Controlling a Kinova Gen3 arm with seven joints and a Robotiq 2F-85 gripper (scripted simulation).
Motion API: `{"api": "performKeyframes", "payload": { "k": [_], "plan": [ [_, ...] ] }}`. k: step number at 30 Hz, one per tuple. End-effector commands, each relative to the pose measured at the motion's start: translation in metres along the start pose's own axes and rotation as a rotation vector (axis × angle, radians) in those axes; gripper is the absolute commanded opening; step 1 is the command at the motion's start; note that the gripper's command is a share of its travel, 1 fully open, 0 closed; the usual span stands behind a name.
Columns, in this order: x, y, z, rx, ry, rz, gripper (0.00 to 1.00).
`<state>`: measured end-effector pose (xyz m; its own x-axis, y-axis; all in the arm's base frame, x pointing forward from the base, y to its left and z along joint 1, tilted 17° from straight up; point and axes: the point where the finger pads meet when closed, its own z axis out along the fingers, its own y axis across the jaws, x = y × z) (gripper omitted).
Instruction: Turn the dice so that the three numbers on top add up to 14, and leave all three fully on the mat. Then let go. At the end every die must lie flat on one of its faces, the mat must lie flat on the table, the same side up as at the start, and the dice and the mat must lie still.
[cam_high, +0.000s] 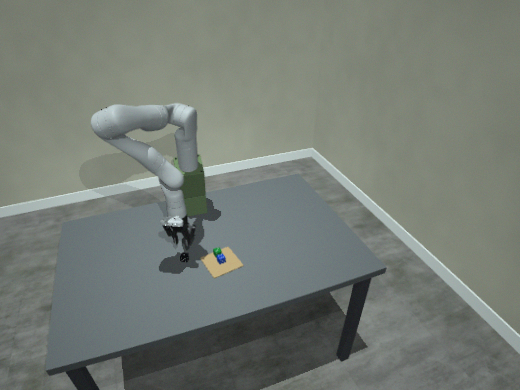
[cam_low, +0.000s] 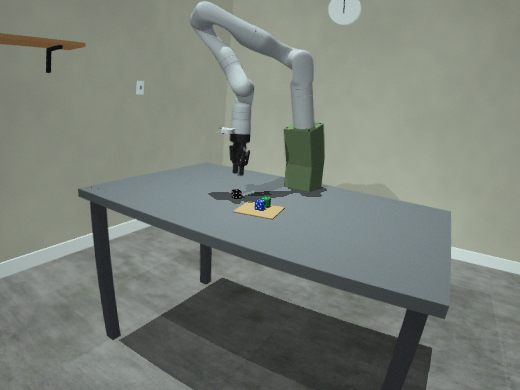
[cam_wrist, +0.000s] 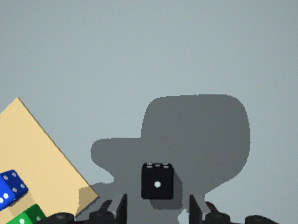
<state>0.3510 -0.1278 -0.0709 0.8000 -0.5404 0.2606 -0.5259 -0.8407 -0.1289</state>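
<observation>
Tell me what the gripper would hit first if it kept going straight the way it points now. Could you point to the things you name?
Most likely the black die (cam_high: 184, 257) (cam_low: 236, 194) (cam_wrist: 157, 181) on the table (cam_high: 125, 300) (cam_low: 350, 240) (cam_wrist: 100, 50). In the wrist view it lies ahead, between the lines of the two fingers, so they may straddle it; the remaining gap is hard to judge.
</observation>
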Motion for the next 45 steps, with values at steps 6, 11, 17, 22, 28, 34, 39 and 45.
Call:
{"api": "performKeyframes", "payload": {
  "k": [6, 11, 17, 22, 28, 34, 39, 45],
  "plan": [
    [0.0, 0.0, 0.0, 0.0, 0.001, 0.0, 0.46],
    [0.0, 0.0, 0.0, 0.0, 0.001, 0.0, 0.46],
    [0.0, 0.0, 0.0, 0.0, 0.001, 0.0, 0.46],
    [0.0, 0.0, 0.0, 0.0, 0.001, 0.0, 0.46],
    [0.0, 0.0, 0.002, 0.0, 0.001, 0.0, 0.46],
    [0.0, 0.0, 0.008, 0.0, 0.001, 0.0, 0.46],
    [0.0, 0.0, 0.011, 0.0, 0.001, 0.0, 0.46],
    [0.001, 0.0, 0.02, 0.0, 0.001, 0.0, 0.46]
  ]
}}
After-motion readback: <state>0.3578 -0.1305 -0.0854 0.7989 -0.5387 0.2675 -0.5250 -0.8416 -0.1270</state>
